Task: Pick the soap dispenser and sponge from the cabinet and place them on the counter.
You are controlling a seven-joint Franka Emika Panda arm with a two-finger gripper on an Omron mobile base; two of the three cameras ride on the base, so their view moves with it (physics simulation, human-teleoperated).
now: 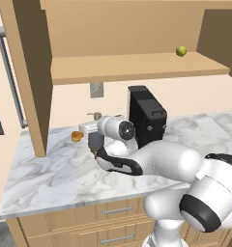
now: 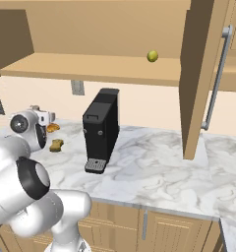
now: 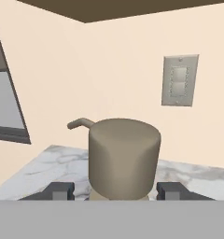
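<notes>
One white-and-grey veined marble bench [image 1: 50, 178] runs over light-wood drawers with grey handles; above it hangs one large light-wood wall cabinet [image 1: 137, 67] with its panelled doors swung open, and one small green ball [image 1: 181, 50] sits on the cabinet's floor board; one tall black coffee machine [image 2: 101, 129] stands on the bench near the middle; one grey wall outlet plate [image 3: 180, 80] is set in the cream wall behind. The gripper [image 3: 115, 190] is low over the left part of the bench, its two dark fingertips [image 3: 62, 188] standing apart on either side of one rounded grey-taupe soap dispenser [image 3: 124, 158] with a thin pump nozzle pointing left; the jaws flank the bottle closely, but whether they press it I cannot tell. One mustard-yellow sponge block [image 2: 56, 144] lies on the bench just beside the arm's wrist; one rounder orange-brown lump [image 1: 77, 136] lies near it, closer to the wall.
</notes>
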